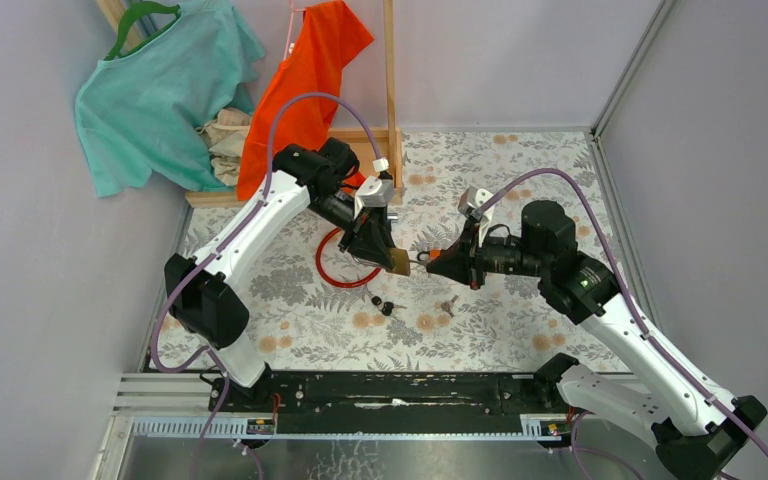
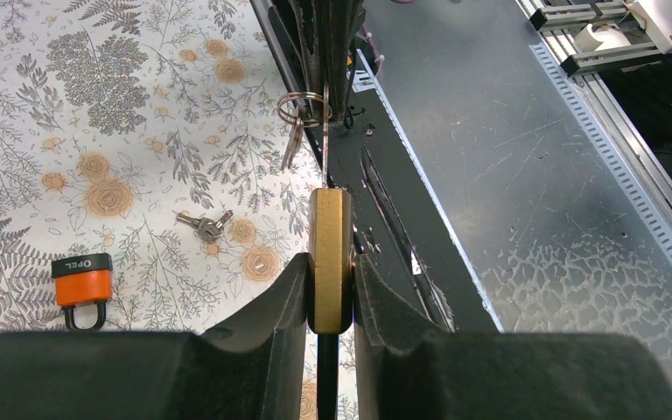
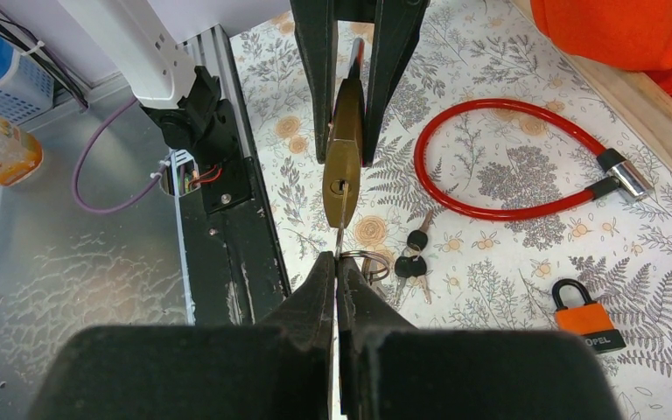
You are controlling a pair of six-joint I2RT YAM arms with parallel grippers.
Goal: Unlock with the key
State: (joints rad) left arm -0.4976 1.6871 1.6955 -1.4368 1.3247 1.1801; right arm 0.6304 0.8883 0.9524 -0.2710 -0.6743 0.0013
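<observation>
Left end effector (image 2: 330, 289) is clamped on a brass padlock (image 2: 330, 254), one finger on each flat side, and holds it in the air above the surface (image 1: 520, 320), keyway end pointing at the other arm. Right end effector (image 3: 337, 271) is pinched narrow on the head of a key (image 3: 339, 229). The blade lies in line with the padlock and its tip meets the keyway. I cannot tell how deep it sits. A key ring (image 2: 302, 108) with a second key hangs just beside the right fingers.

On the surface below I read:
- black-headed keys (image 3: 411, 254), near the padlock;
- red cable lock (image 3: 507, 213), coiled beyond them;
- orange padlock (image 3: 584, 319), well apart.
</observation>
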